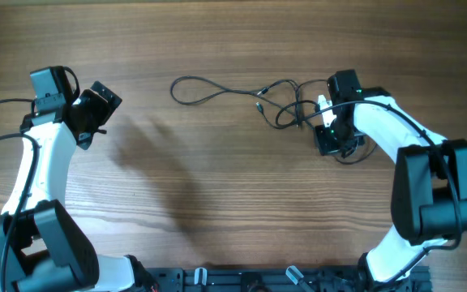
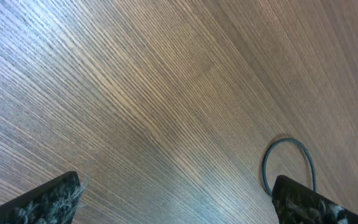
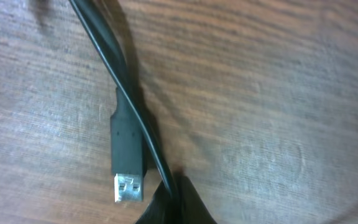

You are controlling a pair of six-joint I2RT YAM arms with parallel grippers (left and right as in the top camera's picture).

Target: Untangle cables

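Cables (image 1: 217, 91) lie in a loose tangle along the far middle of the table (image 1: 217, 203), with a wide loop trailing left and the knot toward the right. The right gripper (image 3: 174, 200) is pinched shut on one thin strand just beside a USB plug (image 3: 128, 163), which that strand crosses. A slow, low pull away from the knot should serve best, watching that the plug does not snag. The left gripper (image 2: 176, 183) hangs wide open, well apart, holding nothing.

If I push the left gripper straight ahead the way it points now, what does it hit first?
Most likely bare table: the open left gripper aims at wood. The cable loop sits off to one side, probably missed.
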